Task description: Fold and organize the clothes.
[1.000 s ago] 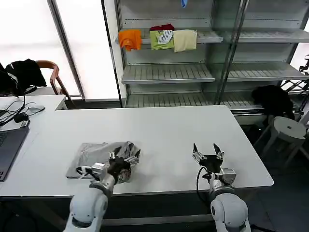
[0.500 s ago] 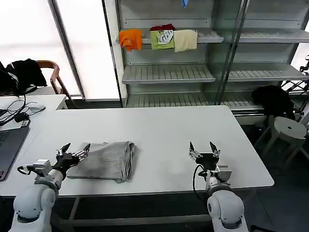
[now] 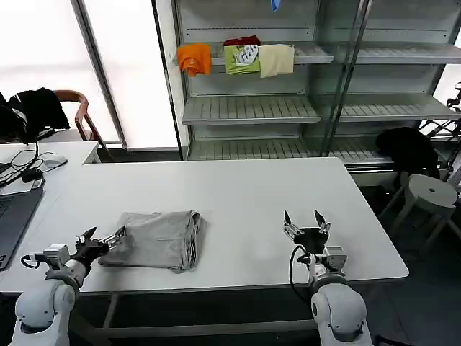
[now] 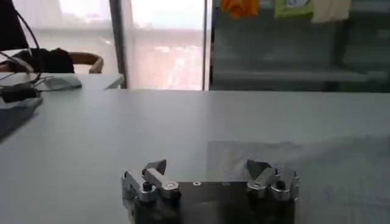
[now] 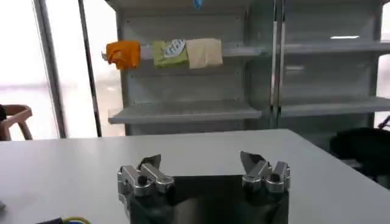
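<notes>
A light grey shirt lies folded into a neat rectangle on the white table, left of centre. My left gripper hovers open just off the shirt's left edge, holding nothing. In the left wrist view the grey shirt stretches out beyond the open left gripper. My right gripper stands open near the table's front edge at the right, well apart from the shirt, and in the right wrist view the right gripper has bare table beyond it.
A laptop and cables lie at the left on a neighbouring desk. Metal shelves behind the table carry orange, green and cream folded cloths. A white stool stands at the right.
My left gripper has let go of the shirt and drawn back to the left, off its edge. The shirt now lies flat and folded. The right gripper has barely moved.
</notes>
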### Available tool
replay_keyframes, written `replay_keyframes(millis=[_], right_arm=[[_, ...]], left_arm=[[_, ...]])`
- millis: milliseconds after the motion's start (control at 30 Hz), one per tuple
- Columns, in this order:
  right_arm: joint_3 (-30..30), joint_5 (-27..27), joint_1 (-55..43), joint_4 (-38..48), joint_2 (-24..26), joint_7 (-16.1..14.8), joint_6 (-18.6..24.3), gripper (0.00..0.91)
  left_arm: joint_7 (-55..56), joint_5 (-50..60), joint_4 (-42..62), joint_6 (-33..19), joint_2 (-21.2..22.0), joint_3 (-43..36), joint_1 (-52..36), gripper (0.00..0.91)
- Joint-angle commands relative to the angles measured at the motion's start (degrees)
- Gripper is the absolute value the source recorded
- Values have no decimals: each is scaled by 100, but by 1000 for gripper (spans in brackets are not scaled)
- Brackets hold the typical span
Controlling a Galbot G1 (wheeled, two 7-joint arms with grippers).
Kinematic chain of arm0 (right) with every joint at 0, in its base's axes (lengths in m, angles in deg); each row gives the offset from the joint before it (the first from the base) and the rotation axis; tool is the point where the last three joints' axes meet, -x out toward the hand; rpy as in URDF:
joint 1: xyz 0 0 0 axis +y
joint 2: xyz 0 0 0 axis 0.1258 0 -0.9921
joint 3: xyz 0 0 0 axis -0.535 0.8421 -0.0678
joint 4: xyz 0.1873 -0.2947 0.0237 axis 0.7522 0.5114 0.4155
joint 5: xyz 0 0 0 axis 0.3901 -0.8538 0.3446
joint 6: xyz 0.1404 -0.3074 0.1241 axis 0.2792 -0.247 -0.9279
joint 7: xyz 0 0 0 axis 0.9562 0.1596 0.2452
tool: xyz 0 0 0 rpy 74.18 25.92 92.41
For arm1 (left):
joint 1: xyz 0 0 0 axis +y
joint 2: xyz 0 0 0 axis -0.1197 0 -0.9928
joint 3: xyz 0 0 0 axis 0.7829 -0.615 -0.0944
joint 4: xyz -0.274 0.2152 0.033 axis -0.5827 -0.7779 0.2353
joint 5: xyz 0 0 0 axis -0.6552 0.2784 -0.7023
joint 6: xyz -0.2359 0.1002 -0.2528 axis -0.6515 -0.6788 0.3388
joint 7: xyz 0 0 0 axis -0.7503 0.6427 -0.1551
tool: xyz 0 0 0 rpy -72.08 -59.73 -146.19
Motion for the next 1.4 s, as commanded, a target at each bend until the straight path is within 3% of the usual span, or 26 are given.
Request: replay_keyframes(millis=[33,133,200,233,267,300,367,867,1133,1233,1400], right_arm=[[-43,-29,49,2,7,-15,51,907],[-47,-30,76,-3,7,-11,67,907],[-54,-29,96,-23,10,-10,75,907],[-57,-28,101,-33,10,-9,75,907],[-58,-28,105,-39,13,-6,76,907],[-60,-27,109,-44,18,-3,77,907],[-61,-27,116,-54,18,2,77,907],[-61,-28,113,-65,5,29,78,907],[-70,-19,93,-48,13,41,87,907],[-70,-10,91,-45,27,30,92,907],[-70,16,97,-37,53,7,115,907]], left_arm=[[-43,207,267,-29,20,-77,20,806],[-43,245,263,-29,48,-89,31,655],[-46,245,261,-29,69,-88,43,484],[-57,240,255,-36,73,-87,55,322],[-65,229,249,-39,80,-87,64,252],[-69,224,242,-44,88,-87,76,121],[-79,219,232,-47,111,-89,96,10],[-125,-239,238,-336,183,-131,119,10],[-100,-192,270,-822,76,47,39,0],[-101,-85,283,-837,-304,379,-76,0],[-437,421,799,-877,-1726,1128,-315,0]])
